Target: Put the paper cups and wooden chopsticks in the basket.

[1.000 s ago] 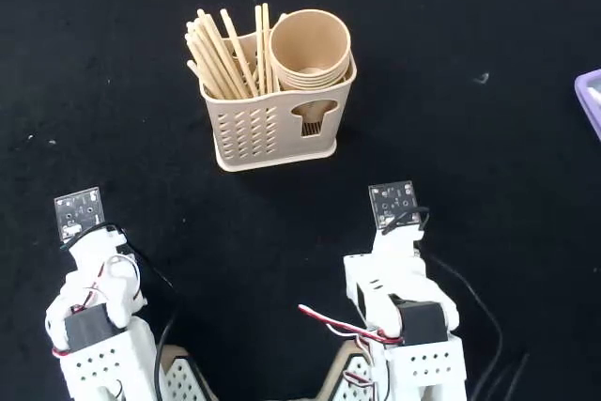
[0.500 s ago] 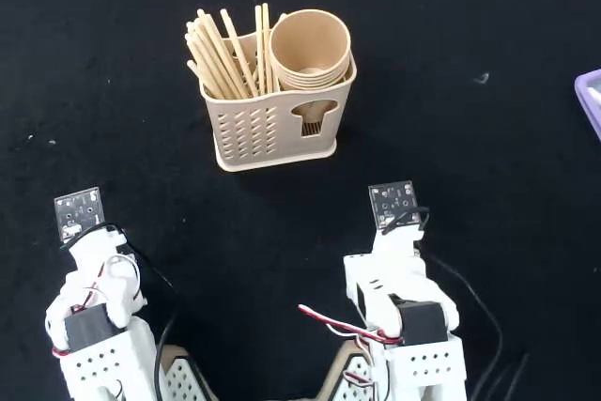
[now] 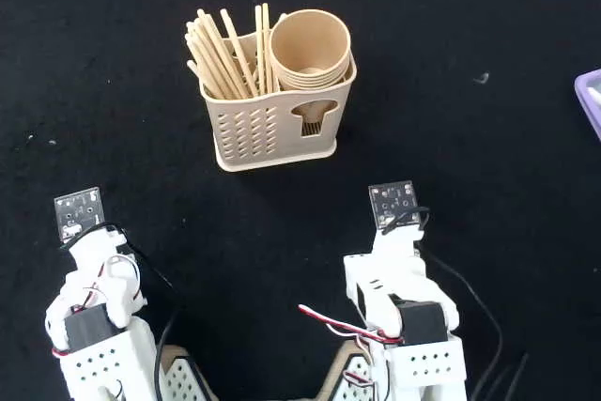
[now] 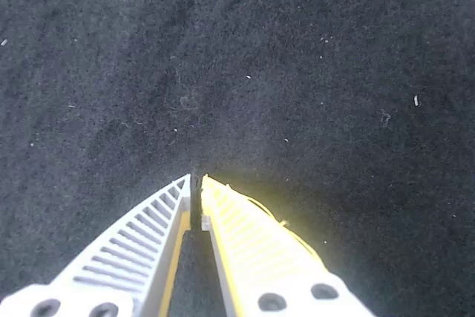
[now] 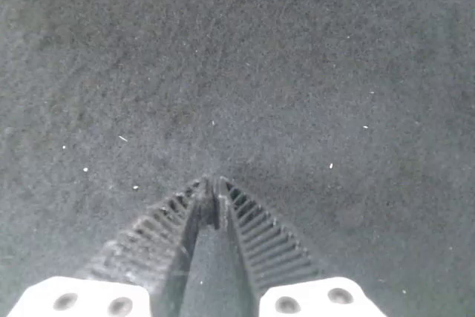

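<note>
Left hand (image 4: 195, 185), right hand (image 5: 214, 188) closed; black table (image 3: 488, 194).

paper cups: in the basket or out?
In. The stacked paper cups stand upright inside the basket, beside the wooden chopsticks, with their rims above its wall.

High view looks down over table (image 3: 488, 185); both wrist views close above it.

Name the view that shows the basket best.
The high view: the basket stands whole, with chopsticks and cups inside. Both wrist views face the black table past the shut left tool and right tool.
</note>
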Controlling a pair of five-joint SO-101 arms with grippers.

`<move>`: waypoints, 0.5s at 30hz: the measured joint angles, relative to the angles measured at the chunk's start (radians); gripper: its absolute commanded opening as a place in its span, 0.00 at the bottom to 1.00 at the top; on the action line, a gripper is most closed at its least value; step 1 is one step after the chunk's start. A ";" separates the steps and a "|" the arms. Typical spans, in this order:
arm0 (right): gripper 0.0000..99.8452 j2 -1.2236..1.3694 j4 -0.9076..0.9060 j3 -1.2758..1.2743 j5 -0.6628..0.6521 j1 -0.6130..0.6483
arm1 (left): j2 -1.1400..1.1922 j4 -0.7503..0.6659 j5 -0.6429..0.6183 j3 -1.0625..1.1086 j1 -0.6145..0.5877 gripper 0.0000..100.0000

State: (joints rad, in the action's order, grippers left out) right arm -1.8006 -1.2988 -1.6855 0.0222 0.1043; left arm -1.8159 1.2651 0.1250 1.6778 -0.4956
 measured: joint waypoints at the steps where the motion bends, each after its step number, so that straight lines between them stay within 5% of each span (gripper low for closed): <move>1: 0.01 0.000 0.000 0.000 0.000 0.000 | 0.000 0.000 0.000 0.000 0.000 0.03; 15: 0.01 0.000 0.000 0.000 0.000 0.000 | 0.000 0.000 0.000 0.000 0.000 0.03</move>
State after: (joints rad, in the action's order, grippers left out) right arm -1.8006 -1.2988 -1.6855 0.0222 0.1043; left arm -1.8159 1.2651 0.1250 1.6778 -0.4956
